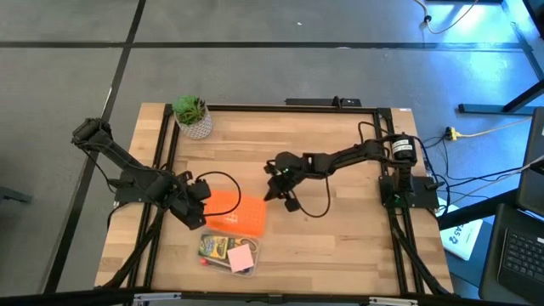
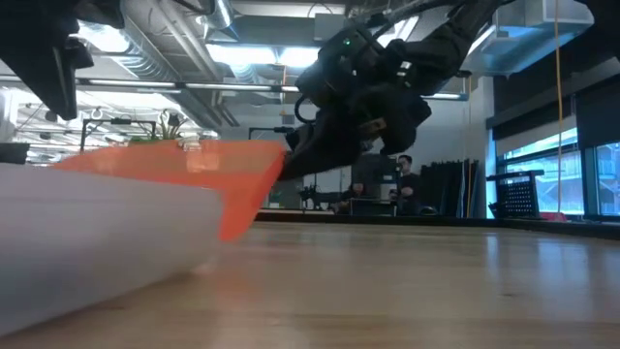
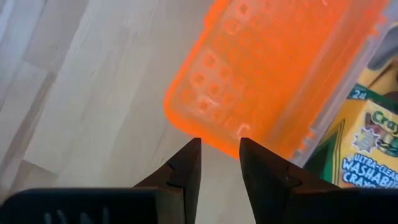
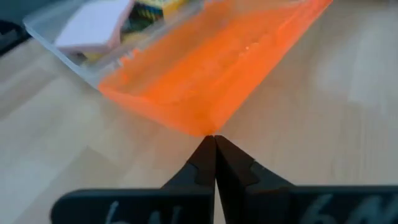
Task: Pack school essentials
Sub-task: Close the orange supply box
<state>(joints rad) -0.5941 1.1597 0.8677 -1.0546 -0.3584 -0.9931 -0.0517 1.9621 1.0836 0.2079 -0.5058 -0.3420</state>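
The clear case [image 1: 223, 259] lies near the table's near edge with its orange perforated lid [image 1: 234, 212] swung open and tilted up. Inside I see the green-and-yellow crayon box [image 1: 214, 246] and the pink note pad [image 1: 240, 257]. My right gripper [image 4: 214, 137] is shut at the lid's corner that points to the table's right. My left gripper [image 3: 219, 142] is open, with its tips at the lid's opposite rounded corner [image 3: 211, 134]. Scissors, pencils and eraser do not show clearly. My right gripper pinches the orange lid by its free corner [image 4: 208, 127] between its two shut fingers, coming at a slant from the table's right. The lid [image 2: 194, 160] stands raised off the table and slants up from the clear case. My left gripper may touch the lid's edge; I cannot tell.
A green potted plant [image 1: 193, 115] stands at the table's far left corner. A black cable [image 1: 319, 208] loops on the wood below the right arm. Bare wood spreads across the table's middle and right. People stand in the room beyond the table [image 2: 402, 179].
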